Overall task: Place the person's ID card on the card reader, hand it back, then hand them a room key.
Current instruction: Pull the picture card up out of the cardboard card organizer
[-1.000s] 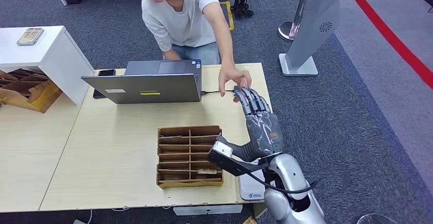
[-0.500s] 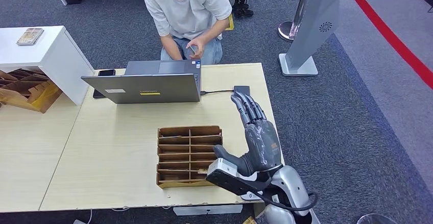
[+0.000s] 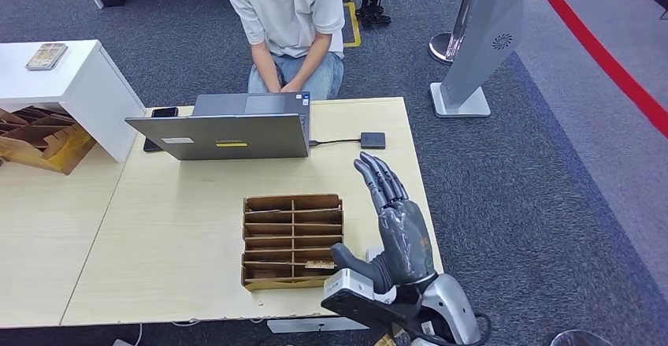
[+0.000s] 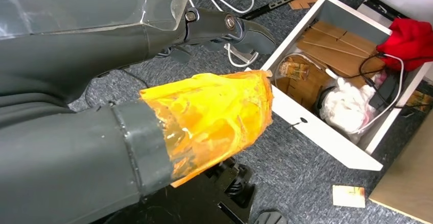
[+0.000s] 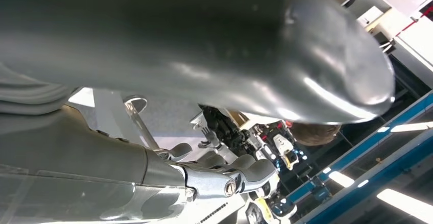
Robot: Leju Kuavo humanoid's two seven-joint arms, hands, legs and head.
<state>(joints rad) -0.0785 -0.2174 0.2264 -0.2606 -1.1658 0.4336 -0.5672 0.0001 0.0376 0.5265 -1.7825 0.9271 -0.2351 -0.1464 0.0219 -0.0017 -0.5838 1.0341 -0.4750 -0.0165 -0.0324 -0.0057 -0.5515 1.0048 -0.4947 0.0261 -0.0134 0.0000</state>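
Table [image 3: 181, 228]: pale wood, spans the left and centre of the head view, lower half of the frame.

Person [image 3: 290, 15]: top centre, seated behind the table's far edge, light T-shirt, both hands together at the lap. ID card not discernible in their hands; cannot tell where it is.

Laptop [image 3: 224, 129]: grey, open, upper centre of the table, its lid back facing the camera. A dark phone [image 3: 164, 112] lies at its upper-left corner.

Right hand [image 3: 396, 224]: lower right of centre, raised above the table's right edge, palm side turned left, fingers [image 3: 380, 174] straight and slightly spread, thumb jutting toward the upper left. It holds nothing.

Cardboard organiser [image 3: 292, 241]: centre-low on the table, just left of the right hand, divided into rows of slots. A small card [image 3: 319, 265] sits in the lower-right slot, likely a room key.

Left hand [image 4: 153, 35]: in the left wrist view, grey fingers extended over carpet, thumb wrapped in orange film; nothing held.

Card reader [image 3: 372, 140]: small dark square near the table's upper-right corner, cabled to the laptop, nothing on it, apart from the fingers below it.
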